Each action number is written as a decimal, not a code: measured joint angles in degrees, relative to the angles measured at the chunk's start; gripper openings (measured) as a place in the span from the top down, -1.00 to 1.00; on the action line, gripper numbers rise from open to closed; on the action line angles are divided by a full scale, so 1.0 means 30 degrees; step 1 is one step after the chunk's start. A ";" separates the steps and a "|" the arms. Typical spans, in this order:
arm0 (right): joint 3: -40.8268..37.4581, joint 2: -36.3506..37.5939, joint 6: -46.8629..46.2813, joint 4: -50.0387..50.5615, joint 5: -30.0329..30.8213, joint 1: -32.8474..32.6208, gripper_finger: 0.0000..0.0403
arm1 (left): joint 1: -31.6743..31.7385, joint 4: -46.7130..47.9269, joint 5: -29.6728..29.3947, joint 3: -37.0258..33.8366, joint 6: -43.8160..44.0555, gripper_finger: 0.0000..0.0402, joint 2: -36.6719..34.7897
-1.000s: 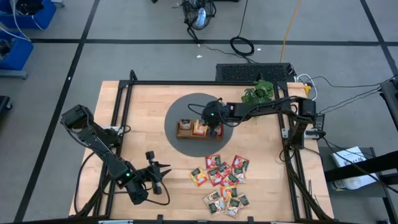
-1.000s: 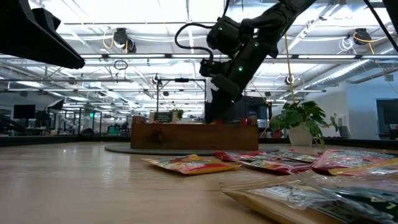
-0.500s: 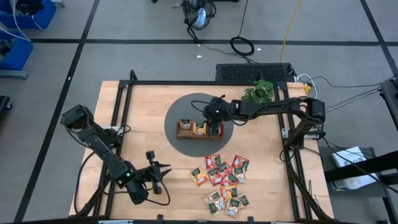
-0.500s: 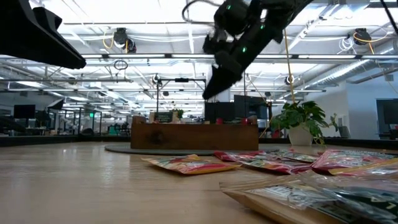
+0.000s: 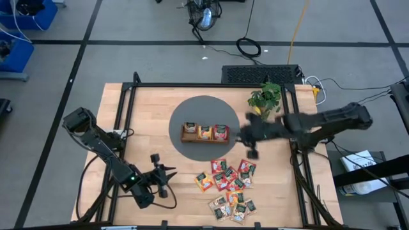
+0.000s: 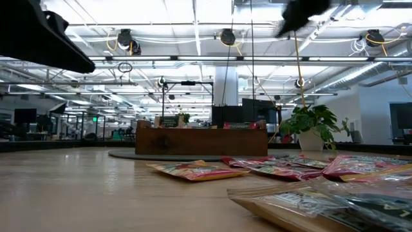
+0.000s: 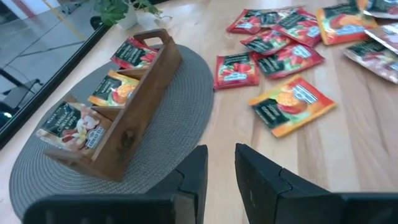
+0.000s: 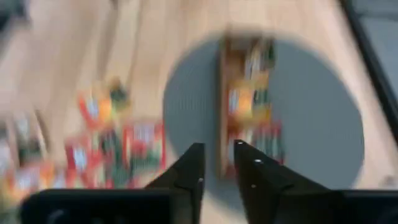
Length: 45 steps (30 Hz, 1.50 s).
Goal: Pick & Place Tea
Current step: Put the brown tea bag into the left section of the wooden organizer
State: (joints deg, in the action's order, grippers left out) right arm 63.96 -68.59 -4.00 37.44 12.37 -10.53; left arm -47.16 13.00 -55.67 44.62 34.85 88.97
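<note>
One tray (image 5: pixel 204 140) on the round mat (image 5: pixel 204 108), mid-worktop, with three compartments: cream, orange and red tea (image 5: pixel 220 132). Roughly a dozen loose sachets (image 5: pixel 227 185) lie toward the worktop's near right. Your right gripper (image 5: pixel 252 152) was over the tray a second ago; now it's off the mat, toward the right edge, jaws narrowly parted and empty. Left gripper (image 5: pixel 167 182) is unmoved by the near-left corner, jaws slightly apart and empty.
</note>
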 joint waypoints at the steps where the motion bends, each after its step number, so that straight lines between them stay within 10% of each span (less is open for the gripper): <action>1: -0.0877 0.0317 -0.0702 0.0401 0.0684 -0.0959 0.77 | 0.0195 -0.0155 0.0004 0.0000 0.0014 0.56 0.0000; 8: -0.7315 0.1146 -0.3637 -0.6195 0.1303 -0.6155 0.91 | 0.2397 -0.3181 0.0377 -0.0007 -0.0359 0.56 0.0000; 18: -1.2504 0.0922 -0.3899 -1.6207 0.1385 -0.9445 0.99 | 0.6041 -1.1142 1.0620 0.0062 -0.4717 0.56 0.1334; 34: -1.2944 0.1029 -0.7836 -1.1587 0.4332 -0.9595 1.00 | 0.8118 -0.9640 1.4285 0.8285 -0.6959 0.56 0.7915; 45: -1.2951 0.1186 -0.9295 -0.9482 -0.0615 -0.6872 0.99 | 0.9367 -0.4309 1.8821 1.8647 -0.8661 0.56 1.4609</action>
State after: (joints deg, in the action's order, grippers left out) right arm 25.10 -65.04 -31.88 8.99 10.53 -31.14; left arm -19.06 0.07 0.79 100.56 8.87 132.80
